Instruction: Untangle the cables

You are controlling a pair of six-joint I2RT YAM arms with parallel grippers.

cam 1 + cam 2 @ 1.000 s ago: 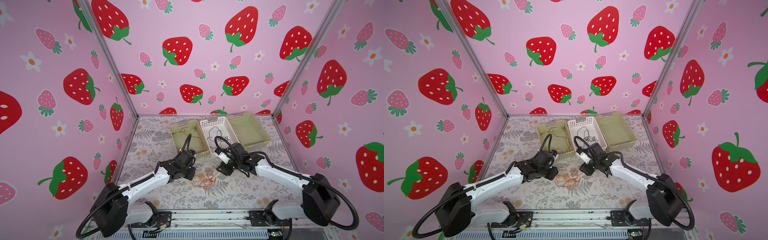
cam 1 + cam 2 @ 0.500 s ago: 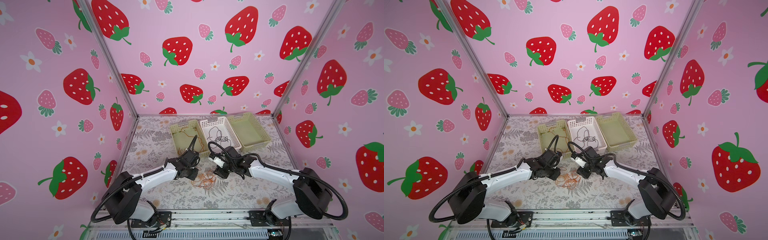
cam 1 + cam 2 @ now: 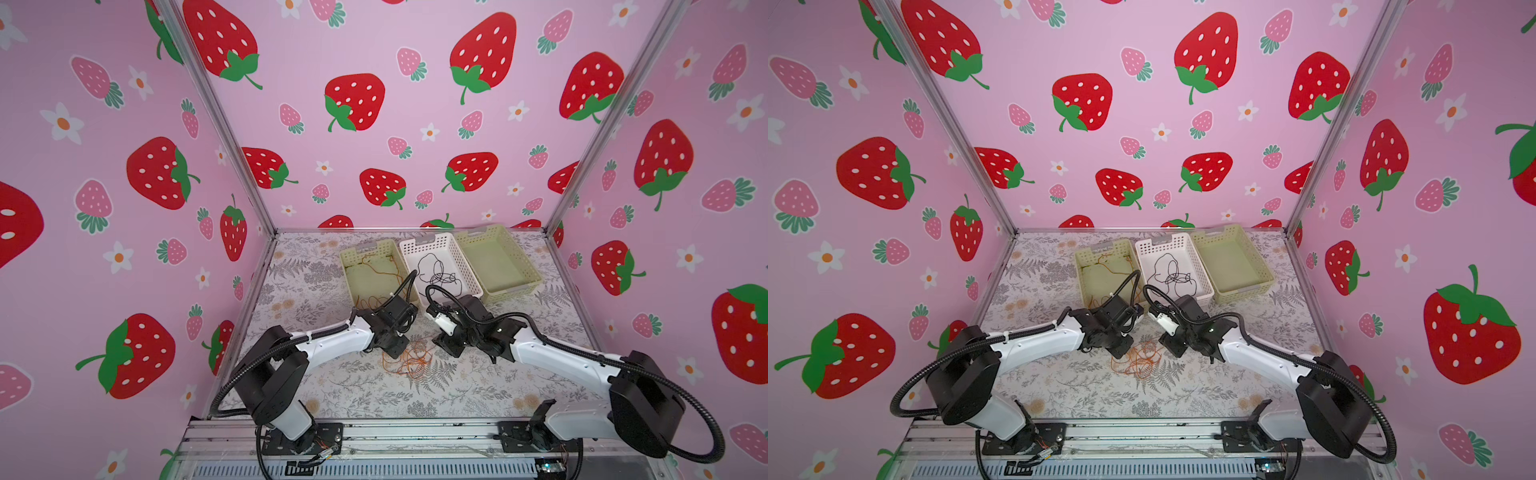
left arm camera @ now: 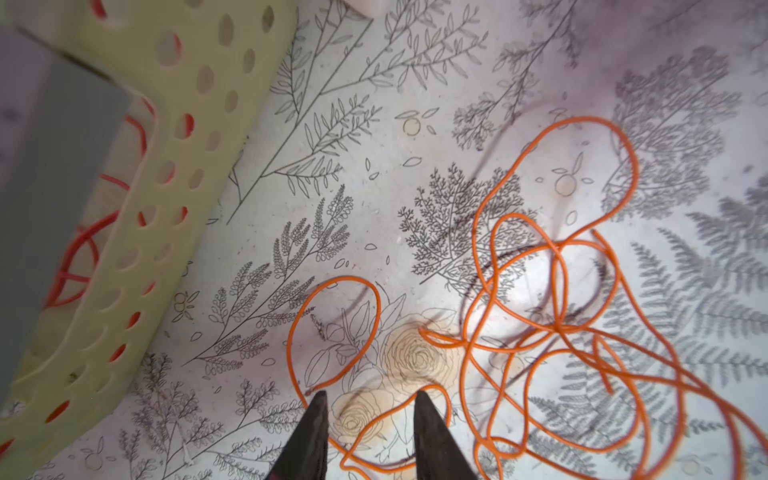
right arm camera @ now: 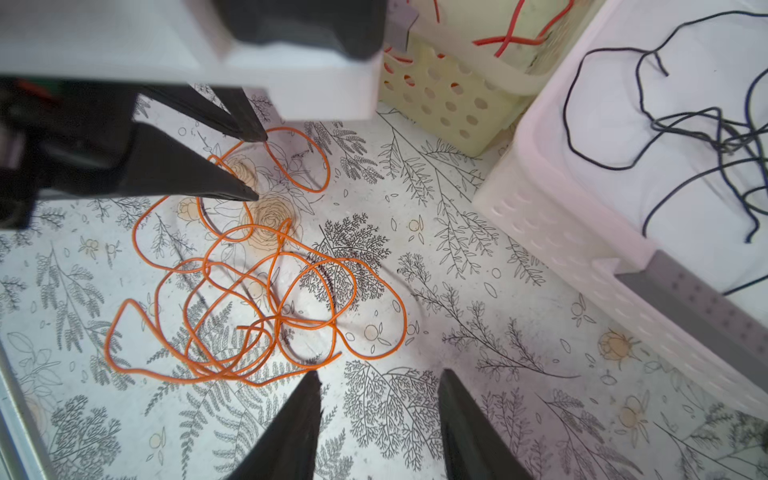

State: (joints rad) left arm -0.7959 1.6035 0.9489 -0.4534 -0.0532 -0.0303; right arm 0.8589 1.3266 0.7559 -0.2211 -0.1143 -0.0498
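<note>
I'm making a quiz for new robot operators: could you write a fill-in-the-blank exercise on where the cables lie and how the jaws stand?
1. The basket holding the black cable is coloured ___.
2. The tangled cable lying loose on the table is coloured ___.
3. The jaws of the left gripper stand ___, clamping nothing.

Missing words: white; orange; open.

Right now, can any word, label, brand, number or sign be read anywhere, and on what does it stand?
None can be read. The grey tabs on the white basket and the green basket look blank; the walls and table cover bear only printed pictures.
</note>
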